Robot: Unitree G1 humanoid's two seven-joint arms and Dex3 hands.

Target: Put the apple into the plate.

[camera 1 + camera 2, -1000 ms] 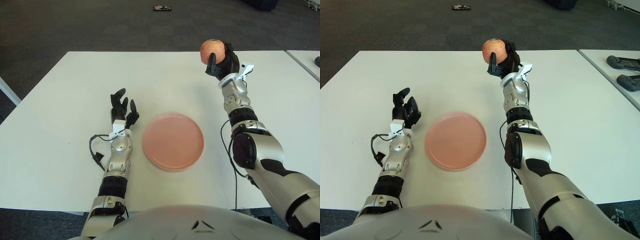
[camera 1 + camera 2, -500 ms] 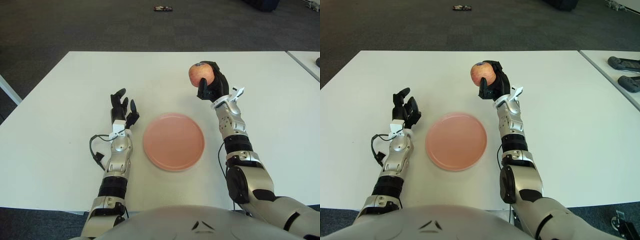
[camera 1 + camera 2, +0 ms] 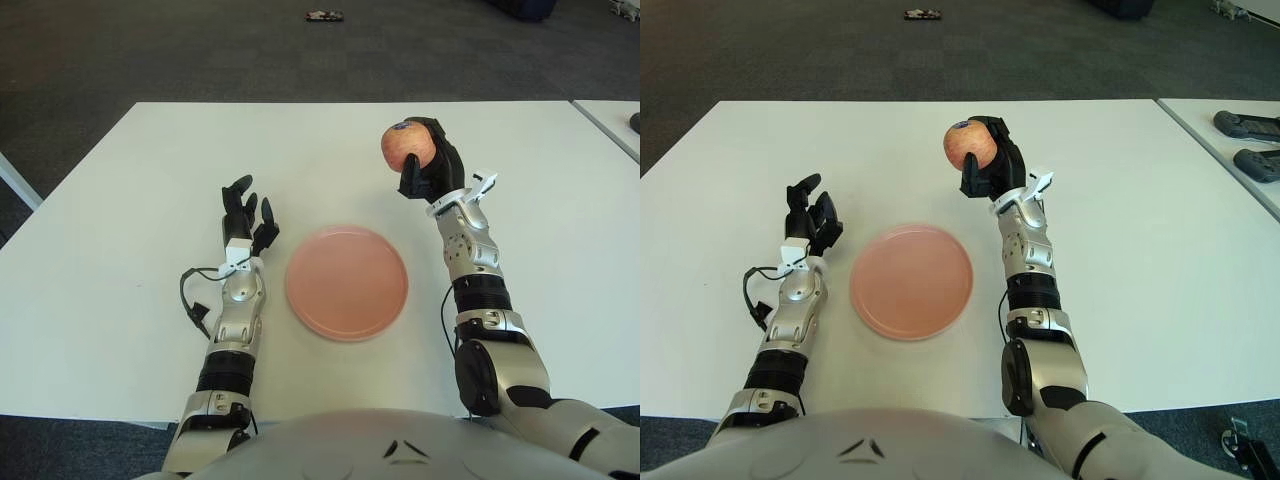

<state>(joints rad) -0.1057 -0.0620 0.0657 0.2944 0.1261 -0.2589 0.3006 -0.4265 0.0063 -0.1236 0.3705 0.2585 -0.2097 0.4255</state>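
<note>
My right hand [image 3: 424,165] is raised above the white table, its black fingers shut around a red-yellow apple [image 3: 405,145]. The apple [image 3: 971,144] hangs in the air up and to the right of the pink plate [image 3: 346,283], beyond the plate's far right rim. The round plate [image 3: 911,281] lies flat in the middle of the table with nothing in it. My left hand [image 3: 245,218] shows just left of the plate, fingers spread and holding nothing.
The white table [image 3: 120,210] stretches wide on both sides of the plate. A second white table [image 3: 1230,120] at the right edge carries two dark controllers [image 3: 1250,140]. A small dark object [image 3: 324,16] lies on the carpet far behind.
My right hand drew the apple back toward me and left, from the table's far edge to near the plate's far right rim; it is still moving. Left hand unchanged.
</note>
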